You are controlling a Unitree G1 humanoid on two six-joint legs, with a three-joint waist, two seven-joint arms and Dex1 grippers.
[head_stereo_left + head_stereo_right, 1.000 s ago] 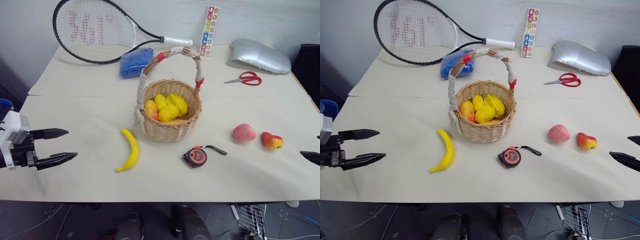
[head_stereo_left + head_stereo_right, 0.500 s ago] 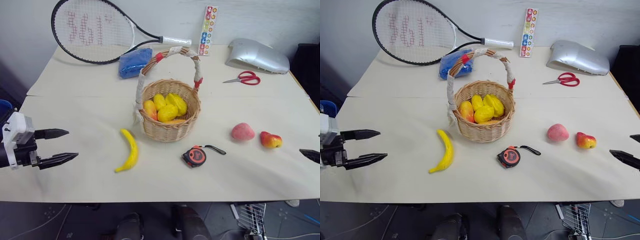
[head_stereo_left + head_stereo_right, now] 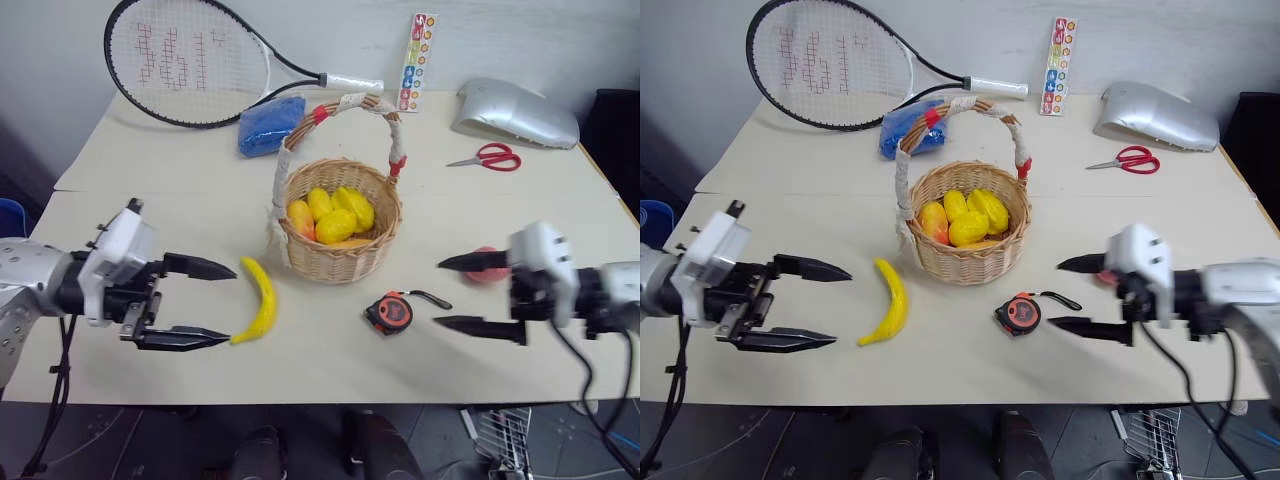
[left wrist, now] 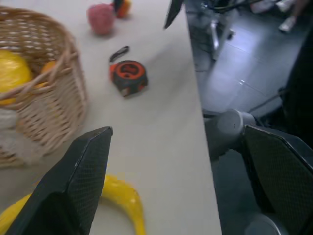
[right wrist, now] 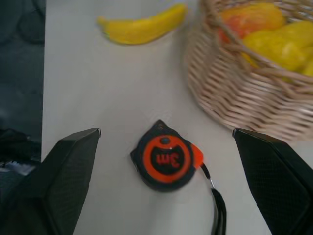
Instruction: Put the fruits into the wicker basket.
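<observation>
On the cream table (image 3: 150, 180), the round tan woven wicker basket (image 3: 340, 225) with its tall cloth-wrapped arched handle stands mid-table, already holding several yellow and orange fruits. Left of it, on the near side, lies the curved yellow banana (image 3: 258, 300). The left gripper (image 3: 215, 303) points at it from the left with both black fingers spread wide and nothing between them; the fingertips bracket the banana's near half without clearly touching it.

To the right, the right gripper (image 3: 450, 294) is likewise wide open and empty, aimed leftward. The rounded pink peach-like fruit (image 3: 487, 262) sits right behind its far finger, mostly hidden by the hand, and the small red-and-yellow fruit cannot be made out in the head views behind that hand. The orange-and-black round tape measure (image 3: 391, 313) lies just left of the fingertips, and the right wrist view frames it squarely between the 2 fingers.

That is the main risk, in my judgement: closing along this line would seize the tape measure, not a fruit, or the hand could knock the peach away. On the left, a pinch near the banana's thin tip may let it swivel or slip, and a careless lift could catch the basket's handle and tip it.
</observation>
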